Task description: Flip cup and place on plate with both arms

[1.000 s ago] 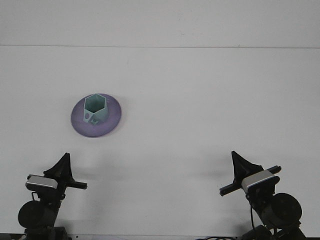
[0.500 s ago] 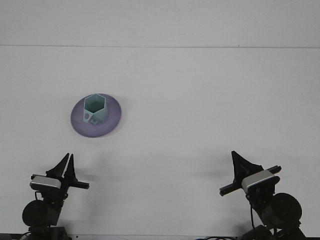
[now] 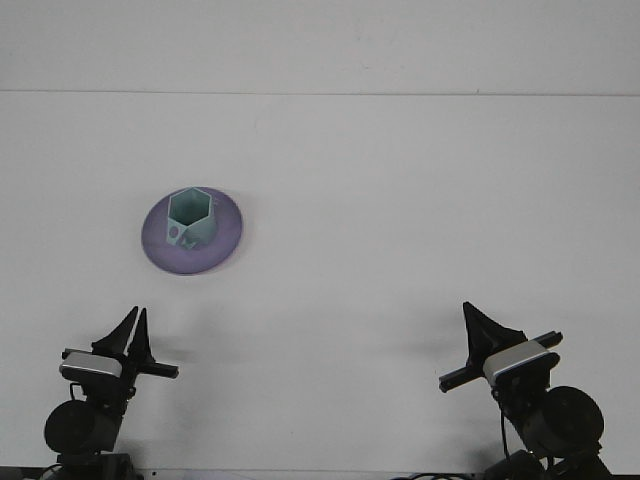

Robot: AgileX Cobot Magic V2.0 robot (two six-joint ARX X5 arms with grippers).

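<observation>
nearest the camera, the left hand [image 3: 132,328] sits low at the bottom left of the white worktop [image 3: 400,200], its two dark pointed fingers [image 3: 124,330] standing up close side by side with only a thin slit between them, holding nothing. the right hand [image 3: 483,332] sits at the bottom right, well apart from the left one; only one dark pointed shape shows there, so whether its fingers are spread or pressed together cannot be told, and nothing is seen in it.

farther out, ahead of the left hand and slightly to its right, lies the purple plate [image 3: 226,232]. the teal six-sided cup [image 3: 190,218] stands on that plate, mouth up, a little left of the plate's middle. both hands are well clear of cup and plate.
</observation>
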